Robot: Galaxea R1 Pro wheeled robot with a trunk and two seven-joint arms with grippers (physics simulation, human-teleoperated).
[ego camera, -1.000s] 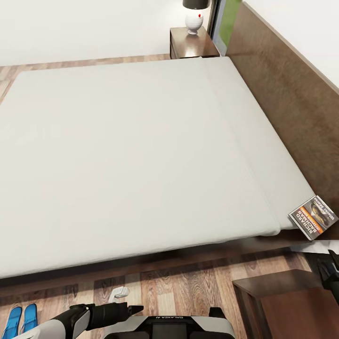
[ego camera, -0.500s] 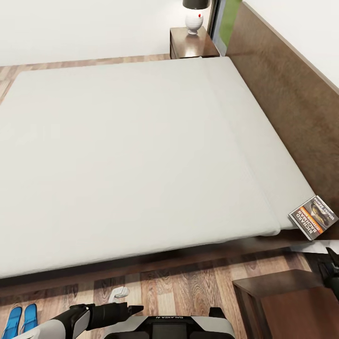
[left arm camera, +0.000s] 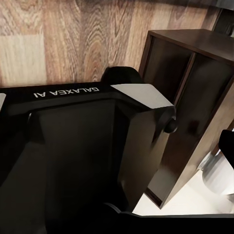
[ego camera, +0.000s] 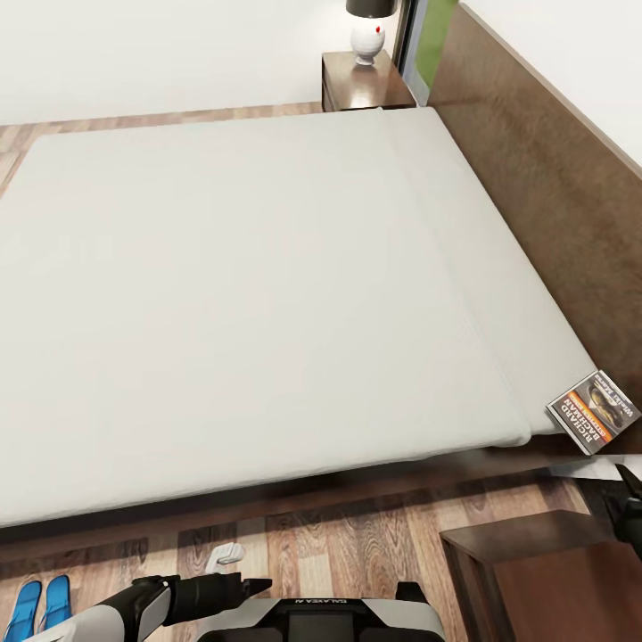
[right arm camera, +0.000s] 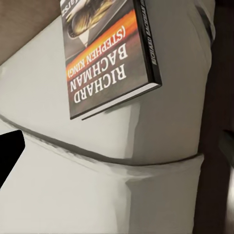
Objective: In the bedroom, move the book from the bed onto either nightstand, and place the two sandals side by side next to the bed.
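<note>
On bed (ego camera: 267, 294), one book (ego camera: 594, 411) (two sandals (ego camera: 41, 603))

The head view looks steeply down from the bed's (ego camera: 223, 294) near side, headboard (ego camera: 544, 169) toward 3 o'clock, far nightstand (ego camera: 361, 85) at 12. The left wrist view sits close over the robot's own black base (left arm camera: 73, 146), facing the floor (left arm camera: 73, 39) and near nightstand (left arm camera: 190, 97). The right wrist view hangs near the mattress corner, sharing the book (right arm camera: 107, 53) with the head view (ego camera: 593, 412) at 4 o'clock.

Book (ego camera: 594, 411) lies at bed's (ego camera: 267, 294) corner; sandals (ego camera: 41, 604) on floor.
</note>
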